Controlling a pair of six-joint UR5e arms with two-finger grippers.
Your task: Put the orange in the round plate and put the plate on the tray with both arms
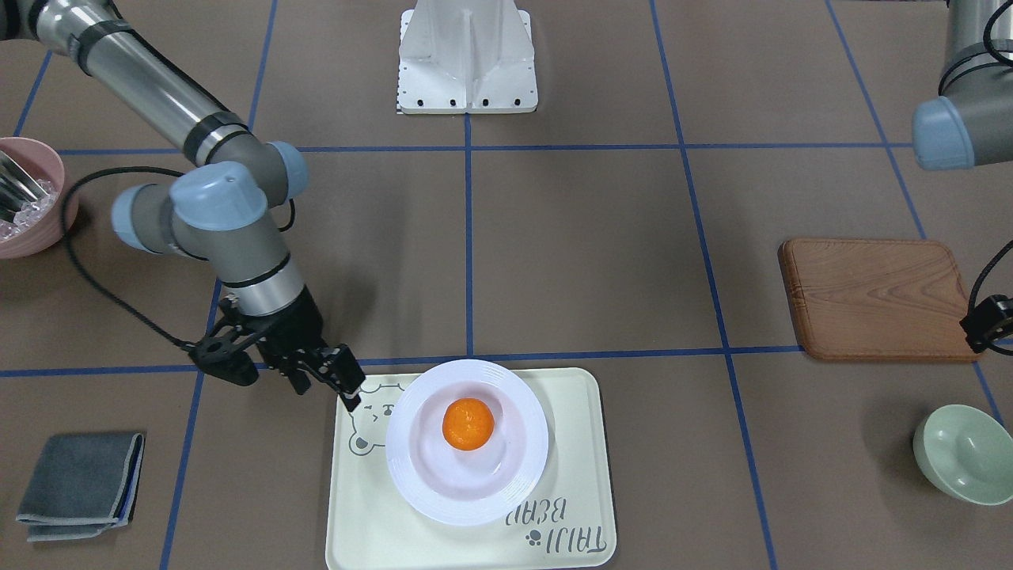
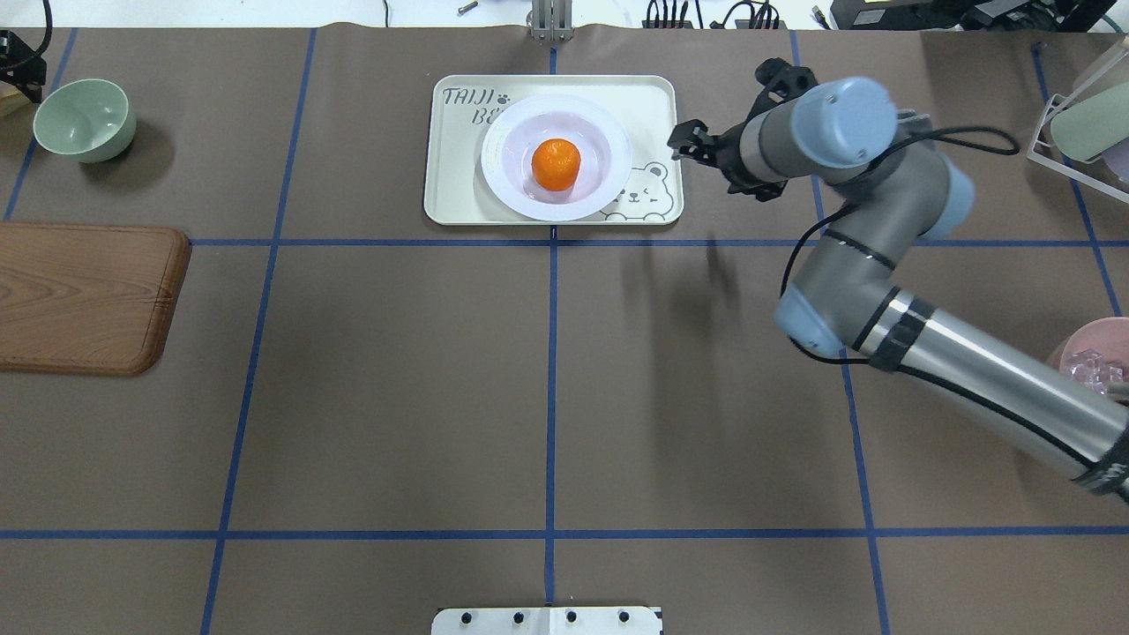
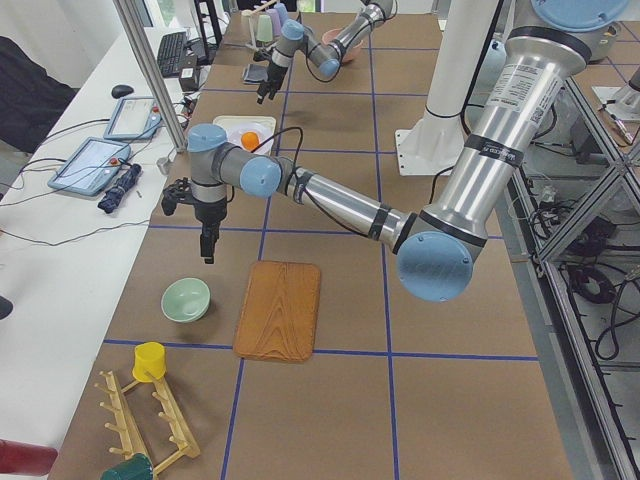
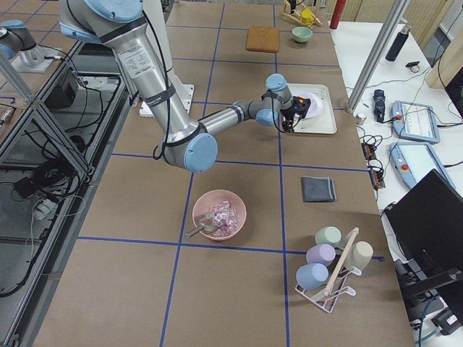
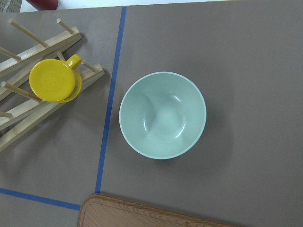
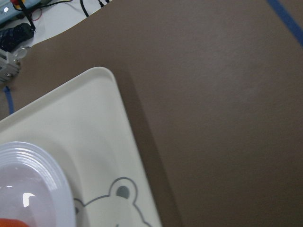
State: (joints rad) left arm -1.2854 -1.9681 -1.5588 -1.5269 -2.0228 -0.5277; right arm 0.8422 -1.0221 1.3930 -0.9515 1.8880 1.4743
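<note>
The right gripper (image 1: 350,385) hangs at the bear-face end of the large cream-yellow rounded-rectangle tray (image 1: 570,443). It holds nothing and is apart from the plate; its jaws are wide open. The glossy white round plate with a ridged rim (image 1: 404,475) sits on that tray, partly covering the bear drawing. The small bright-orange mandarin (image 1: 468,423) lies in its hollow. The left gripper (image 1: 985,323) hangs far off, above the pale green bowl (image 5: 162,115) beside the brown wooden board (image 1: 874,297) on the table (image 1: 586,253). Its opening cannot be told.
</note>
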